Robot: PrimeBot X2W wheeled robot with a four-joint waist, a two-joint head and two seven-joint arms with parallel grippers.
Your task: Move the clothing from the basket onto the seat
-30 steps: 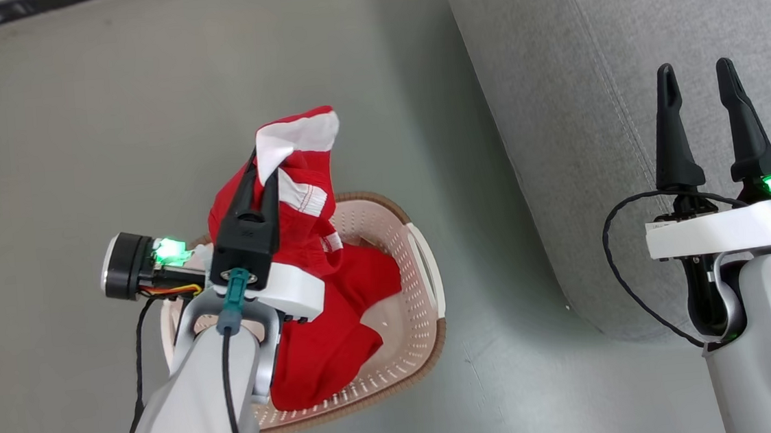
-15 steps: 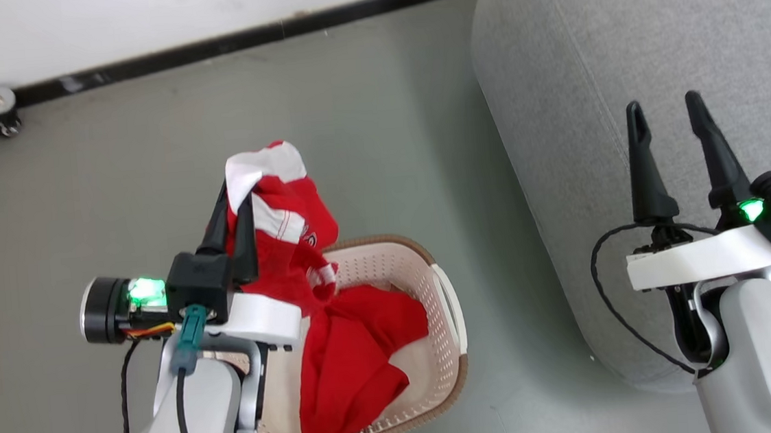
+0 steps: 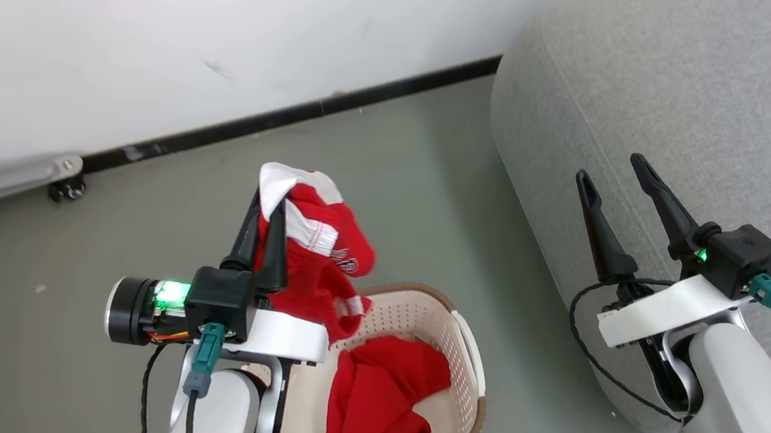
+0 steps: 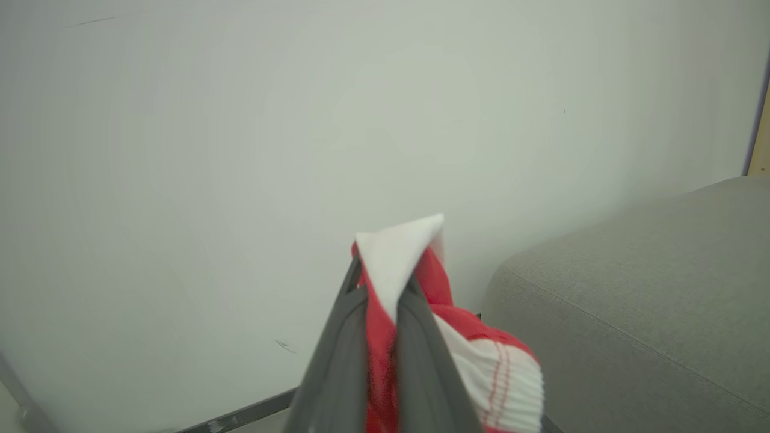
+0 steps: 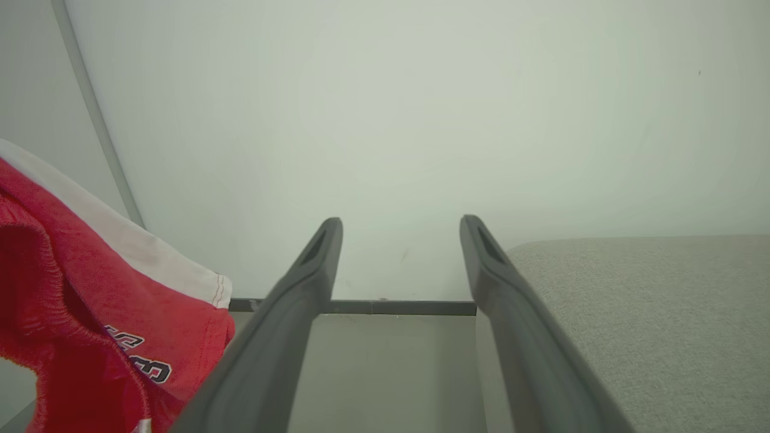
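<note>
And there it was: the left gripper [image 3: 267,204], long dark fingers pressed together, was clamped on the bright red fabric garment with a broad white band [image 3: 319,249], nipping it by the white edge. In the head view the cloth hung from the tips toward 5 o'clock, dark lettering showing on a fold. Its lowest fold overlapped the far rim of the cream-white perforated plastic basket with a brown rim [image 3: 427,313] at 6 o'clock; whether the two touched could not be told. Inside that basket lay the plain red garment [image 3: 379,396], crumpled. In the left wrist view the left gripper [image 4: 385,288] had the white corner poking up between its fingers, the garment [image 4: 481,367] spilling toward 4 o'clock. Over at 3 o'clock the right gripper [image 3: 610,166] stood with fingers spread wide, nothing between them, seen against the edge of the large grey woven-fabric seat [image 3: 657,85] with its rounded corner and stitched seam. That seat lay at 3 o'clock of the basket, apart from it, grey-green floor [image 3: 423,172] between. In the right wrist view the right gripper [image 5: 402,221] framed a white wall [image 5: 391,120] and black skirting [image 5: 373,307], the banded garment [image 5: 90,300] at 8 o'clock, the seat [image 5: 649,300] at 4 o'clock.
</note>
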